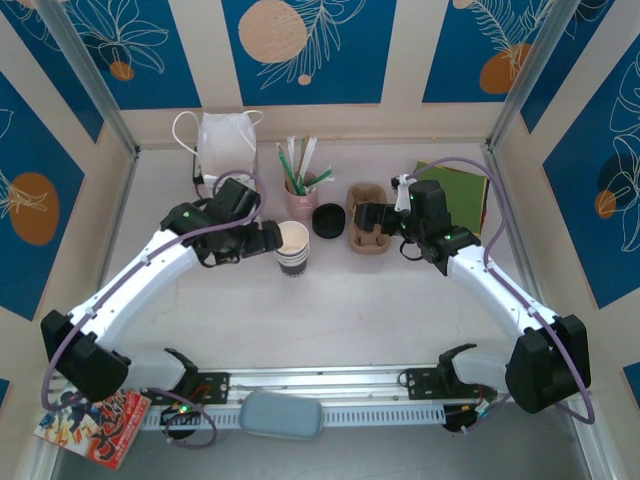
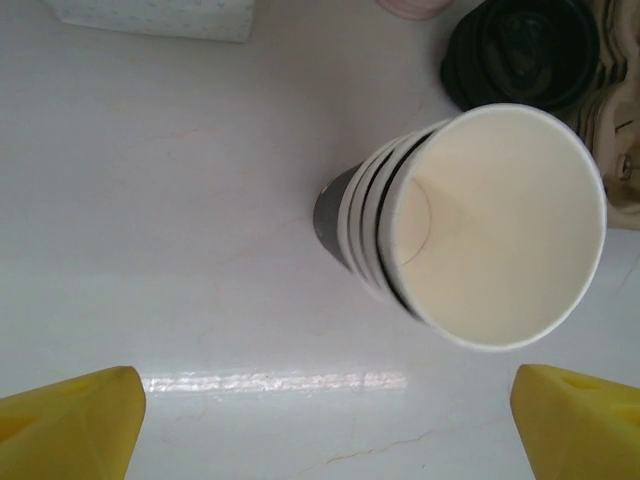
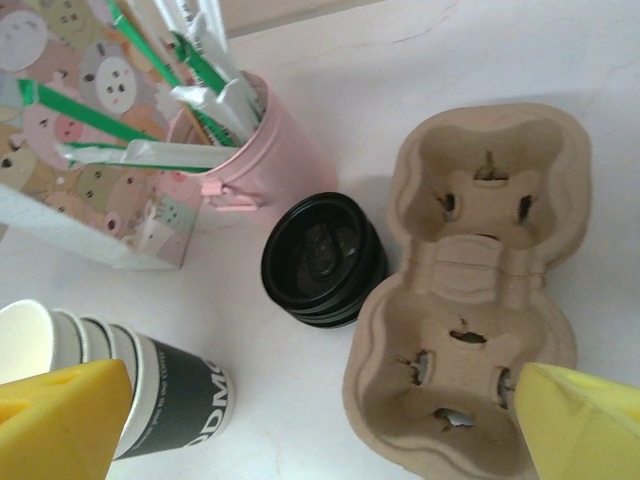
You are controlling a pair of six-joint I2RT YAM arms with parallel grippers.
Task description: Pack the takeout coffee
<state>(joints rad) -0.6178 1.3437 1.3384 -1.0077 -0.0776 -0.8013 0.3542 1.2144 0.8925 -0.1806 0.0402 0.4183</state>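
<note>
The takeout coffee, a cup with its lid on, is out of view. A stack of lidless white paper cups [image 1: 292, 245] [image 2: 480, 225] [image 3: 100, 385] with dark bands stands at mid-table. My left gripper [image 1: 270, 238] [image 2: 330, 410] is open just left of the stack, its yellow fingers wide apart and nothing between them. A stack of loose black lids [image 1: 328, 220] [image 2: 525, 50] [image 3: 322, 260] lies right of the cups. My right gripper [image 1: 362, 218] [image 3: 320, 420] hangs open above a brown pulp cup carrier [image 1: 368, 218] [image 3: 470, 300]. The white paper bag [image 1: 227, 145] stands at the back left.
A pink cup of wrapped straws [image 1: 300, 190] [image 3: 250, 150] stands behind the cups. Green sheets [image 1: 455, 190] lie at the back right. A magazine [image 1: 95, 428] and a grey-blue pad [image 1: 282, 415] sit at the near edge by the arm bases.
</note>
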